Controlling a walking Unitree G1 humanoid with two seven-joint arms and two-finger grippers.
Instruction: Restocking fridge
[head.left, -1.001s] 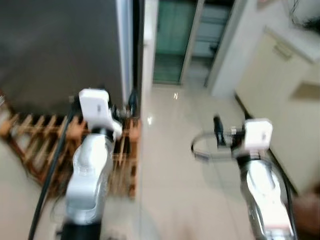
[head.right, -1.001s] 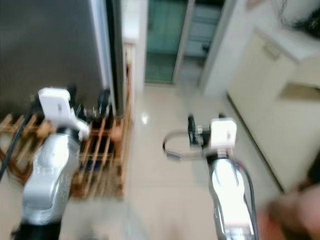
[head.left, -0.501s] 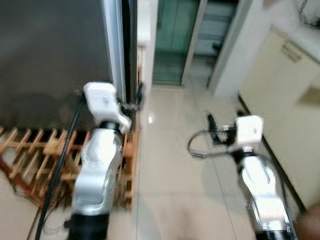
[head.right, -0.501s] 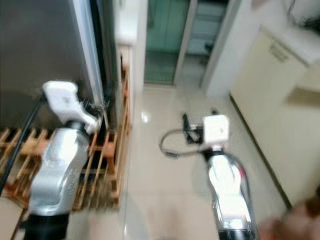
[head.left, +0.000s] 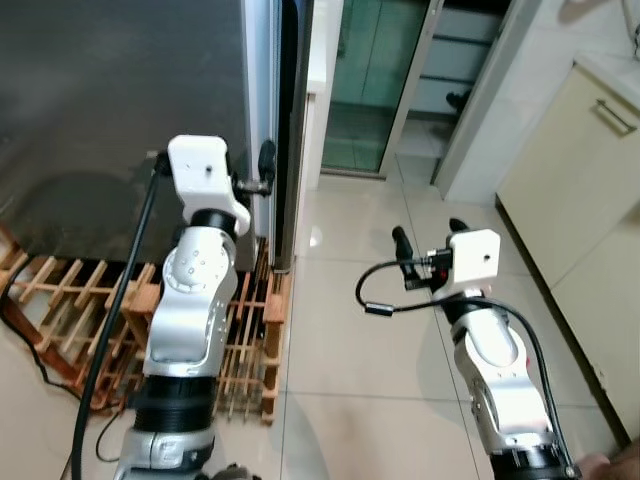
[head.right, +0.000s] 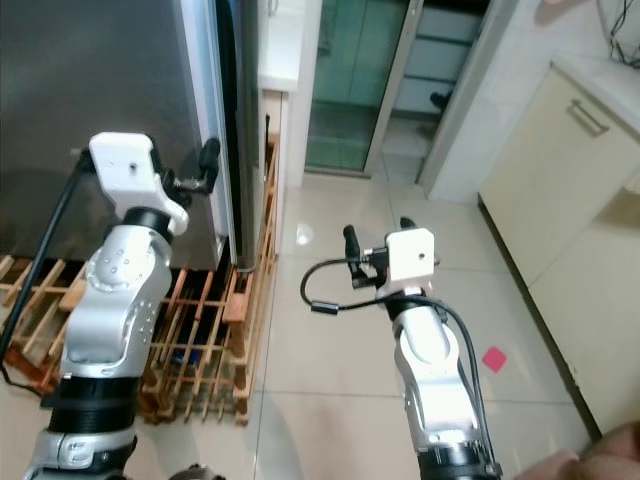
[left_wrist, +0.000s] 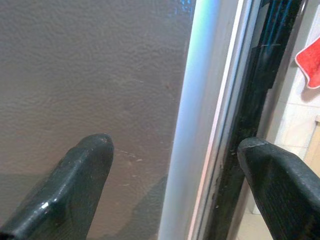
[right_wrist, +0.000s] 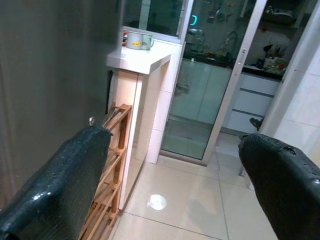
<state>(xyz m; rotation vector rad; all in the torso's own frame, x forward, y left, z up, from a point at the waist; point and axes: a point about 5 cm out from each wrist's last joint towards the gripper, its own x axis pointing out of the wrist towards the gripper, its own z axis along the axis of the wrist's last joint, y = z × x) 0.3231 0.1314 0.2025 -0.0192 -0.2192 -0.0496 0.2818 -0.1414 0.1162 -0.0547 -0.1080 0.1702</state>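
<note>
Left gripper (left_wrist: 175, 185), fingers apart, straddles the fridge door (head.left: 120, 100) edge and could slip off its slick strip; right gripper (head.left: 425, 240) hangs open, empty.

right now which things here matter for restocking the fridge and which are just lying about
For the job:
- fridge, door shut
- its silver door edge, straddled by the open left gripper
- right gripper, open, holding nothing

Lying about:
- wooden rack on the floor
- mug on a white counter
- red cloth
</note>
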